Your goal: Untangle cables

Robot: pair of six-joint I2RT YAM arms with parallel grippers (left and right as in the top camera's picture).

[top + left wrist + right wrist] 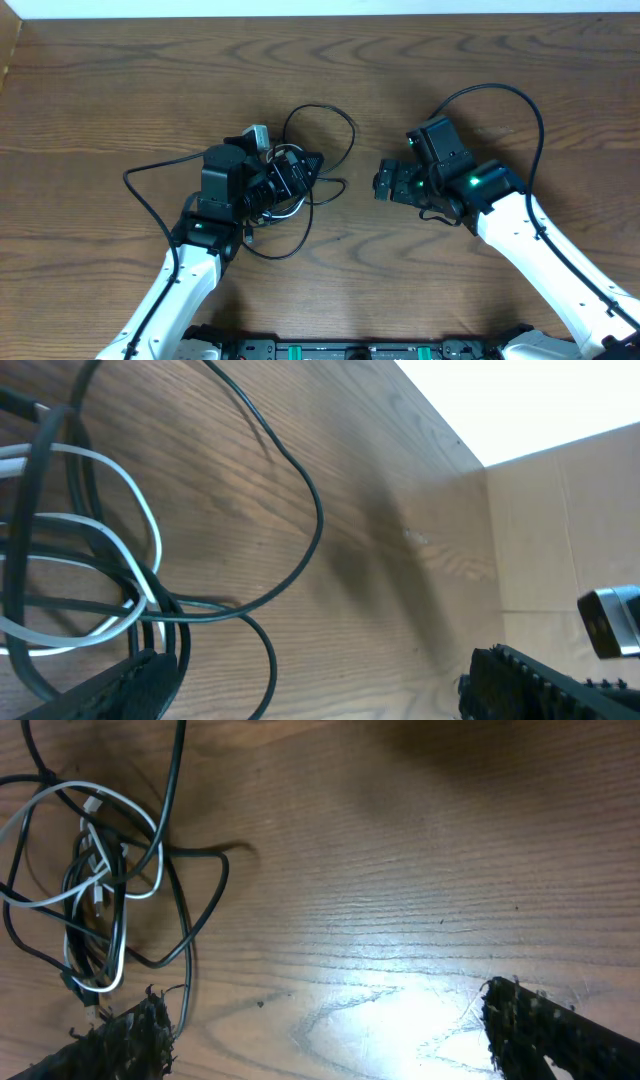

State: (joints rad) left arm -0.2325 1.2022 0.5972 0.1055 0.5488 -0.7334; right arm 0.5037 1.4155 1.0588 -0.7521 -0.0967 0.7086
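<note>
We find the cables (100,880) in one knot, none separated. Left gripper (320,690) spread wide, loops at one finger; right gripper (340,1035) spread wide, empty, with the knot beyond its fingertips.

Two thin black cables (318,515) and one white cable (157,540) are lying tangled in a loose heap just left of the middle of the table (100,80). The white one is coiling through the knot, while black loops are spreading outward, flat on the wood.
</note>
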